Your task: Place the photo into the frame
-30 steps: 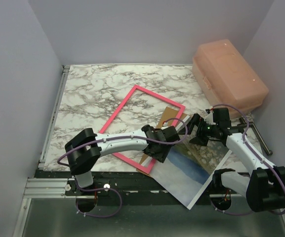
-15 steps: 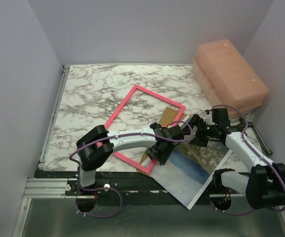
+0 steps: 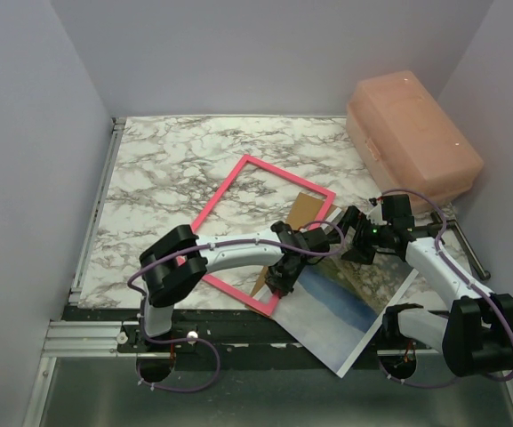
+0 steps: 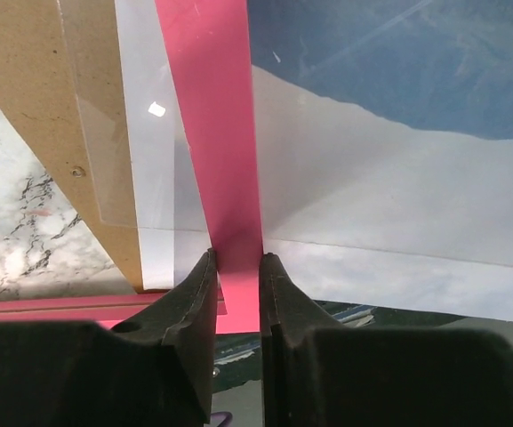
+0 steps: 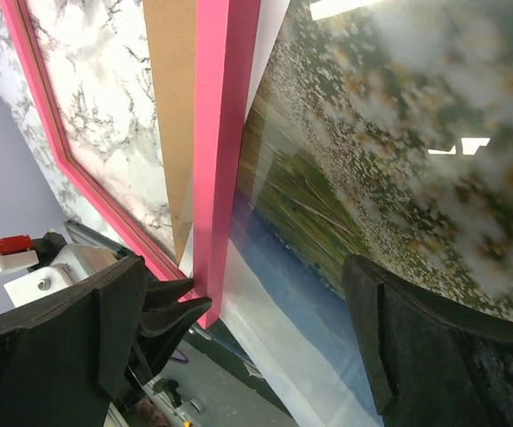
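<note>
The left claw (image 4: pixel 236 262) clamps the frame (image 4: pixel 210 133); right claw (image 5: pixel 256 294) apart; tugging could sweep the photo (image 4: pixel 398 187) off the bench (image 3: pixel 167 169) at 5 o'clock.

**A:** Top view?

**B:** Fixed, high behind both arm bases, angled down. Whole white-and-grey marbled tabletop (image 3: pixel 149 169) in shot.

**A:** Wrists?

**B:** Left wrist: very near, looking forward past the left gripper (image 4: pixel 236 260) along the thin bright pink rectangular picture frame (image 4: pixel 212 133). Right wrist: near, facing leftward across that same frame rail. All three views share it.
</note>
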Action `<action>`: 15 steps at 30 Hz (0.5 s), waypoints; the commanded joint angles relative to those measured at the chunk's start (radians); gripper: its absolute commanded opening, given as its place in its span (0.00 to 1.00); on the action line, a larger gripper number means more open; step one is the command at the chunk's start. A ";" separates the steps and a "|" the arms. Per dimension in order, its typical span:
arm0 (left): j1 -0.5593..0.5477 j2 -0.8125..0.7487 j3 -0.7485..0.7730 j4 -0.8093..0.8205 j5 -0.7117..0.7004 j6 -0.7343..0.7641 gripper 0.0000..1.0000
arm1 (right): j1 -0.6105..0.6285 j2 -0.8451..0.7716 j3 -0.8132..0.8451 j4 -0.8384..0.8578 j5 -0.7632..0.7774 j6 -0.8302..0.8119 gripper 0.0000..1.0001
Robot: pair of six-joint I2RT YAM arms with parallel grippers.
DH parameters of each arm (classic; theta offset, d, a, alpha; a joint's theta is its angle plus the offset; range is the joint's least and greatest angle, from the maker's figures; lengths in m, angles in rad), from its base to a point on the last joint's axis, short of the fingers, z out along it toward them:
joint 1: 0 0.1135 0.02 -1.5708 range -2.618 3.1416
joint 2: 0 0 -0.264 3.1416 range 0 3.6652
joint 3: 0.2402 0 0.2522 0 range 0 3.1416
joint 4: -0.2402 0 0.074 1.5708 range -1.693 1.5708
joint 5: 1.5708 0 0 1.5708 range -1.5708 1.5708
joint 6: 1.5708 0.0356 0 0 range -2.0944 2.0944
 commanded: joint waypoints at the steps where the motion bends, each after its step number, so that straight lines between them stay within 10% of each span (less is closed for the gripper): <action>1: -0.004 -0.065 -0.012 -0.028 -0.069 -0.008 0.00 | -0.003 0.009 0.033 -0.018 -0.001 -0.005 1.00; 15: -0.097 -0.266 -0.028 -0.058 -0.129 -0.038 0.00 | -0.003 0.007 -0.021 0.235 -0.215 0.182 0.99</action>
